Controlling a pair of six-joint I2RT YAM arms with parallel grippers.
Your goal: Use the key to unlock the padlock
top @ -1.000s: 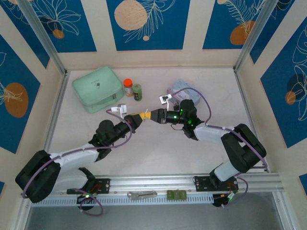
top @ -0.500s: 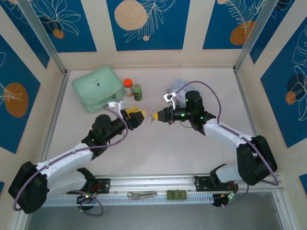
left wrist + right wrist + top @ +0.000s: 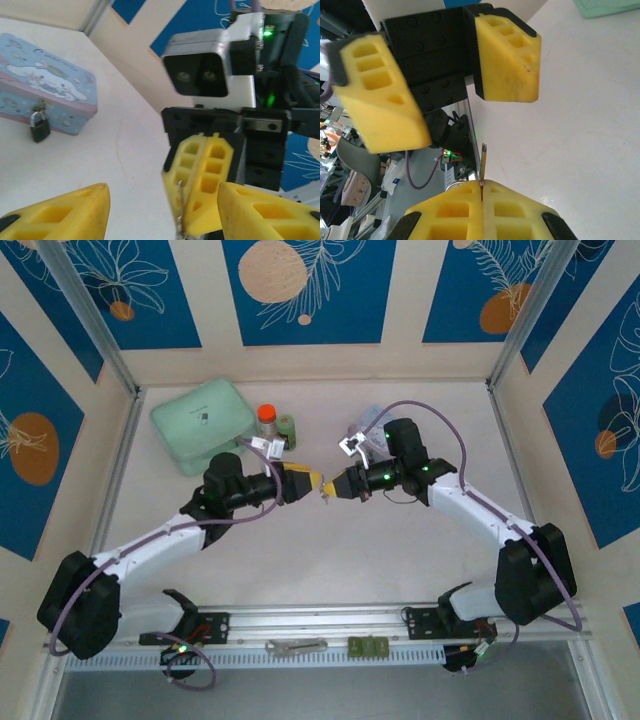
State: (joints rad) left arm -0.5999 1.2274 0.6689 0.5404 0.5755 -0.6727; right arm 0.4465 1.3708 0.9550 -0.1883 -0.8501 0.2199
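Meeting tip to tip near the middle of the tabletop [image 3: 300, 560], the left end effector [image 3: 303, 483] and the right end effector [image 3: 330, 488] face each other in the top view. Each arm reaches up and inward from its base at the near edge. At that range the key is little more than a speck between them.

The right wrist camera shows it plainly. The key [image 3: 482, 162] is a thin pale-metal sliver standing out from between the right end effector's pressed-together yellow pads [image 3: 450, 215], which clamp it. Opposite, the left end effector's pads [image 3: 507, 55] stand wide apart with nothing held.

From the left wrist, the clamped key pokes out in front of the gap between that end effector's spread fingers [image 3: 60, 212]. This view also gives the padlock [image 3: 39, 126], black-bodied with a silvery shackle. It hangs against the front wall of a light-blue cartoon tin [image 3: 50, 95], which sits toward the far edge, well apart from the key.
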